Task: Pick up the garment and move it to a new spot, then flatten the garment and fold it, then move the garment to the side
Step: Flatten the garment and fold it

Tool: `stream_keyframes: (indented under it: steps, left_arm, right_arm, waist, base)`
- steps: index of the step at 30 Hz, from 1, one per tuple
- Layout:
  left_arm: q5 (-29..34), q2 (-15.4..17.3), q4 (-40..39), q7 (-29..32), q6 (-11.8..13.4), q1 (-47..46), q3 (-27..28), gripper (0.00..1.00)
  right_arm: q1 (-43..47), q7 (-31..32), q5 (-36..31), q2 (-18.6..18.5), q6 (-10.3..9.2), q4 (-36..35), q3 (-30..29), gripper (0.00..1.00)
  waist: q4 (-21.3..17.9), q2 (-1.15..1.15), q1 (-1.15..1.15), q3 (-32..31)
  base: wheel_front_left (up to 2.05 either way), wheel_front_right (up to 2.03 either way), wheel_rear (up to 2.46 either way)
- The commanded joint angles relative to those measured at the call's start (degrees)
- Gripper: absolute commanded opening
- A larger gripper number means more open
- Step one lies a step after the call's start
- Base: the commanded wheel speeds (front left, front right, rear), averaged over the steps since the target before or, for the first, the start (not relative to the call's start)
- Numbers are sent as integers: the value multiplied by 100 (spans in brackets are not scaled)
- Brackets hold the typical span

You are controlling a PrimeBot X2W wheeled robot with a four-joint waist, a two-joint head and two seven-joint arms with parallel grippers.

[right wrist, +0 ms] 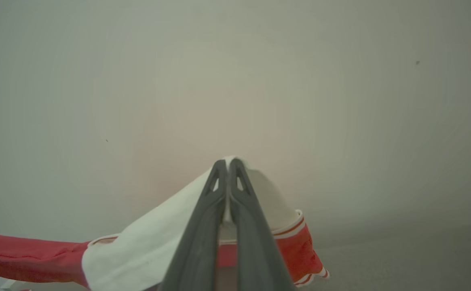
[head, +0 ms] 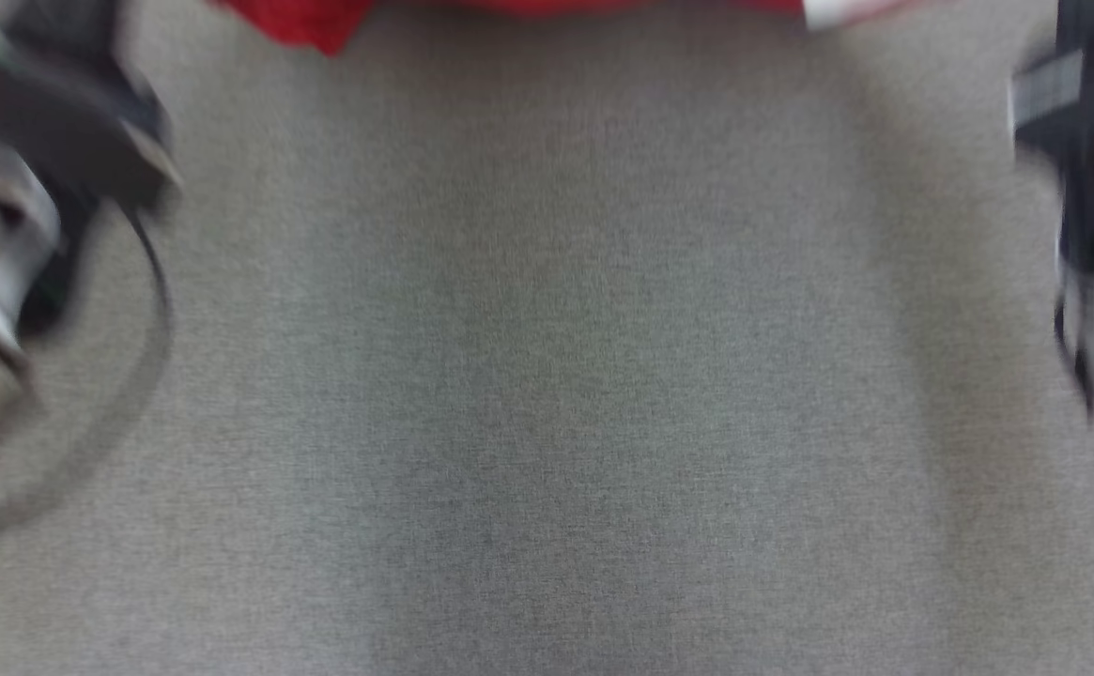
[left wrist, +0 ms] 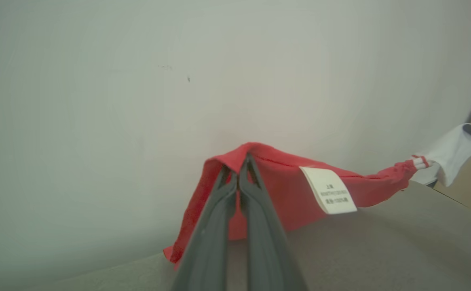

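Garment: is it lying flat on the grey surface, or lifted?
Lifted, not flat. The left gripper pinches its red edge, the right gripper its white part; the garment sags between them toward the surface.

A white label [left wrist: 328, 190] on the red garment [left wrist: 284, 192] carries dark print (too blurred to read).

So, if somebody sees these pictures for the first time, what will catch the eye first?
The red garment stands out first, held up and stretched between both tools. The left tool is shut on its red edge, near a white label; the right tool is shut on its white part. In the head view, the arms look blurred.
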Motion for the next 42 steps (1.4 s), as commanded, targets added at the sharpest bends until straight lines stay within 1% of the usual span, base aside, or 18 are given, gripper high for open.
stream_keyframes:
  steps: [1, 3, 6, 10, 13, 15, 17, 20, 22, 24, 27, 29, 32, 34, 37, 42]
  left_arm:
    - [198, -16, -207, -17, 91, 499, 153, 0]
    - [325, -69, -509, -18, 191, 1141, 377, 0]
    - [547, -139, -924, -19, 367, 2080, 650, 0]
    - [621, -145, -1359, -19, 573, 3224, 1015, 0]
    - [690, -236, -1471, -19, 596, 3996, 1230, 0]
    - [863, -270, -1401, -20, 575, 4384, 1287, 0]
    - [848, -454, -1334, -19, 552, 4775, 1417, 0]
    - [990, -621, -1235, -19, 568, 5336, 1635, 0]
    - [1097, -773, -1176, -19, 503, 5680, 1762, 0]
    - [1185, -814, -1124, -19, 497, 5810, 1806, 0]
    - [1447, -927, -1007, -20, 538, 6191, 1910, 0]
    - [1519, -1042, -947, -19, 520, 6464, 2025, 0]
    - [1792, -1100, -807, -20, 527, 6737, 2013, 0]
    - [1881, -1211, -761, -20, 533, 6904, 2048, 0]
    - [1988, -1261, -774, -19, 549, 7089, 2127, 0]
    - [2053, -1246, -728, -20, 528, 7156, 2195, 0]
  right_arm:
    - [623, 17, 83, -96, 4, -255, -134, 0]
    - [1455, 96, 126, -176, 4, -632, -335, 0]
    - [2598, 235, 142, -101, 4, -1146, -755, 0]
    - [3812, 529, 1, 193, 4, -1805, -1213, 0]
    - [4591, 778, -159, 516, 3, -2111, -1502, 0]
    - [5034, 982, -380, 649, 4, -2269, -1609, 0]
    - [5396, 1137, -499, 809, 4, -2382, -1792, 0]
    - [5896, 1409, -705, 985, 3, -2502, -2055, 0]
    - [6209, 1651, -747, 1139, 3, -2585, -2187, 0]
    - [6333, 1732, -761, 1195, 3, -2623, -2302, 0]
    - [6770, 2084, -767, 1395, 3, -2772, -2424, 0]
    - [7066, 2361, -804, 1434, 3, -2833, -2458, 0]
    - [7491, 2676, -926, 1482, 3, -2943, -2561, 0]
    - [7736, 2934, -918, 1577, 3, -3033, -2608, 0]
    - [8017, 3294, -927, 1659, 3, -3230, -2629, 0]
    - [8149, 3718, -991, 1774, 3, -3499, -2645, 0]
  waist:
    - [74, 1, 2, -379]
    - [106, 1, 2, -477]
    - [98, 1, 2, -619]
    - [63, 1, 2, -767]
    - [70, 1, 2, -872]
    - [93, 1, 2, -949]
    - [108, 1, 2, -1034]
    - [116, 1, 2, -1196]
    - [143, 1, 2, -1309]
    - [170, 1, 2, -1360]
    - [215, 1, 2, -1491]
    - [234, 1, 2, -1558]
    - [309, 1, 2, -1651]
    - [342, 1, 2, -1706]
    - [350, 1, 2, -1730]
    - [347, 1, 2, -1757]
  base:
    - [0, 0, 0]
    - [0, 0, 0]
    - [0, 0, 0]
    - [0, 0, 0]
    - [0, 0, 0]
    - [0, 0, 0]
    - [0, 0, 0]
    - [0, 0, 0]
    - [0, 0, 0]
    - [0, 0, 0]
    - [0, 0, 0]
    - [0, 0, 0]
    - [0, 0, 0]
    - [0, 0, 0]
    - [0, 0, 0]
    - [0, 0, 0]
